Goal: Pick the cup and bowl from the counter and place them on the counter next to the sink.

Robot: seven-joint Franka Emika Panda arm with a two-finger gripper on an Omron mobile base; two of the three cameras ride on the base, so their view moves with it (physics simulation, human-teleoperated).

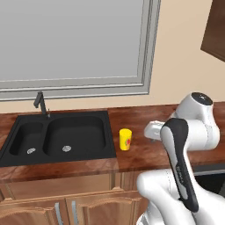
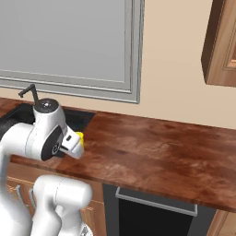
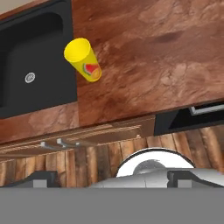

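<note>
The yellow cup (image 1: 125, 139) stands upright on the reddish-brown counter (image 1: 145, 118), just right of the black sink (image 1: 61, 136). In the hand view the cup (image 3: 83, 60) shows its red mark, with the sink (image 3: 35, 57) to its left. From the right base view a yellow sliver of the cup (image 2: 80, 137) peeks out past my arm. My gripper (image 3: 116, 179) hangs high over the counter's front edge, well apart from the cup. Its dark fingertips (image 3: 43, 179) stand wide apart and open, with nothing between them. The bowl is out of view.
A thin black faucet (image 1: 40, 103) rises behind the sink under a large window. Right of the cup runs a long stretch of counter (image 2: 152, 147), over a dark appliance front (image 2: 152, 212). A wooden upper cabinet (image 2: 221, 46) hangs at the far right. Cabinet doors (image 1: 66, 211) are below.
</note>
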